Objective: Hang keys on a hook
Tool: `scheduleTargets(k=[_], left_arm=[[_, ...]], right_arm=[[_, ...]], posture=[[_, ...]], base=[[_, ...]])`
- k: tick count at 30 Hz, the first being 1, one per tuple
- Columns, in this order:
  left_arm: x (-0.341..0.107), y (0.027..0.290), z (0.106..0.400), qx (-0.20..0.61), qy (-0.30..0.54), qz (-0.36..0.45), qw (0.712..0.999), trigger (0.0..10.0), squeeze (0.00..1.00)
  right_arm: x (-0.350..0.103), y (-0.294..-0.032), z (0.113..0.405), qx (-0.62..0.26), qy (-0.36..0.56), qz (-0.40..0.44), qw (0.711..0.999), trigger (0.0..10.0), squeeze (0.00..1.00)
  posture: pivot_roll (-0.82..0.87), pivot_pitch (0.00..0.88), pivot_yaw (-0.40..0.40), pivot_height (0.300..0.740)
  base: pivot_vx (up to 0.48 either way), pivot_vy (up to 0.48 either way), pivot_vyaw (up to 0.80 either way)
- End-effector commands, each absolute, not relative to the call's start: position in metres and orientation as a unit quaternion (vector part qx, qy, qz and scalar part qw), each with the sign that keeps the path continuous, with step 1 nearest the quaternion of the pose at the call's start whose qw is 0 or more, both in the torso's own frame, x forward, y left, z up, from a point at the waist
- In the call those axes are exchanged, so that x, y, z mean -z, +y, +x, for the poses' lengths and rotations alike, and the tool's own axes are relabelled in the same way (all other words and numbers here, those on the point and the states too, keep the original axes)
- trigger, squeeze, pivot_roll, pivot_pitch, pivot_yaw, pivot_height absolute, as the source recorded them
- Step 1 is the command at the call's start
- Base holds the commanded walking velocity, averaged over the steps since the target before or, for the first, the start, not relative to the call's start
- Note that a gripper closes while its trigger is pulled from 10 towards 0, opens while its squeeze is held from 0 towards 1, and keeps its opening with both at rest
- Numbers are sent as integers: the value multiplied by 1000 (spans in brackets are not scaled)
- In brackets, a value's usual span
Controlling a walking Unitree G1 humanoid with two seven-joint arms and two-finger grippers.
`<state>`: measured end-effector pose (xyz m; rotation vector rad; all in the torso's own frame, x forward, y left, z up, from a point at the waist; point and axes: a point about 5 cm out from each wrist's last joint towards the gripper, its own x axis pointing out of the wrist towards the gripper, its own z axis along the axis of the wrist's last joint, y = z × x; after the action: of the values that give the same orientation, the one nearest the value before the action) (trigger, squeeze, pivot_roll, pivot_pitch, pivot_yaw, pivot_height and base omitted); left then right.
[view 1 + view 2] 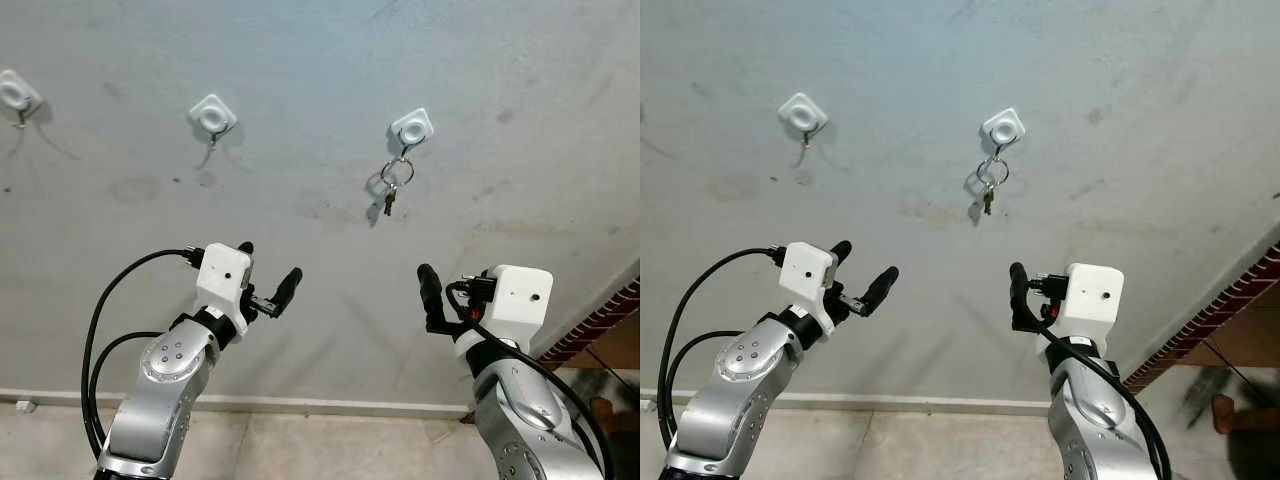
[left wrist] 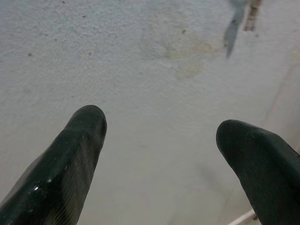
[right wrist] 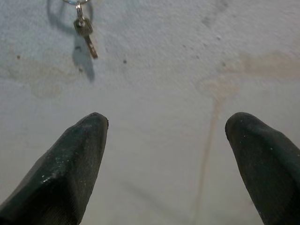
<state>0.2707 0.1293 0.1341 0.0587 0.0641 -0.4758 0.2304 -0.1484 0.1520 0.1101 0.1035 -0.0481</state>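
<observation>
Both sets of jaws are spread wide and holding nothing. Our left gripper (image 1: 266, 276) is raised in front of the wall, its two black fingers (image 2: 70, 159) well apart with only bare plaster between them. Our right gripper (image 3: 168, 164) is the same deal: fingers far apart, nothing in them, pointed at the wall (image 1: 320, 60) a bit below the keys.

The keys (image 1: 393, 185) are hanging on the hook (image 1: 411, 128), the rightmost of the three white hooks we can see. There's a silver ring looped on the hook with a small key dangling under it, throwing a shadow on the wall to the side. From the right wrist camera the key (image 3: 85, 33) sits just off to one side above the fingertips, clearly apart from them. The left wrist camera catches just a blurry edge of it up in the corner.

The middle hook (image 1: 212, 117) and the left hook (image 1: 16, 95) each look bare, apart from their own little metal prongs. The wall is pale grey with some brownish stains. Down low there's a white baseboard (image 1: 300, 405) and tiled floor, and a strip of brick (image 1: 600, 320) off on the right.
</observation>
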Motion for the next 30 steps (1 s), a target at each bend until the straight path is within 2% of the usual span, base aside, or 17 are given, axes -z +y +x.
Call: scheduleTargets(k=[1, 15, 22, 30], left_arm=[[-135, 125, 271, 247, 32, 30, 968, 10000, 0], [-135, 124, 271, 249, 33, 29, 967, 10000, 0], [-133, 119, 272, 253, 35, 21, 967, 10000, 0], [-132, 118, 272, 256, 37, 20, 966, 10000, 0]], right_arm=[[-152, -152, 231, 35, 51, 48, 997, 10000, 0], [-153, -157, 233, 58, 45, 49, 996, 10000, 0], [-155, -153, 232, 27, 40, 58, 997, 10000, 0], [-157, -154, 231, 21, 24, 12, 999, 10000, 0]], posture=[[67, 0, -55, 740], [66, 0, -55, 740], [49, 0, -63, 740], [44, 0, -62, 740]], base=[[-304, 0, 0], [-305, 0, 0], [-304, 0, 0], [-302, 0, 0]])
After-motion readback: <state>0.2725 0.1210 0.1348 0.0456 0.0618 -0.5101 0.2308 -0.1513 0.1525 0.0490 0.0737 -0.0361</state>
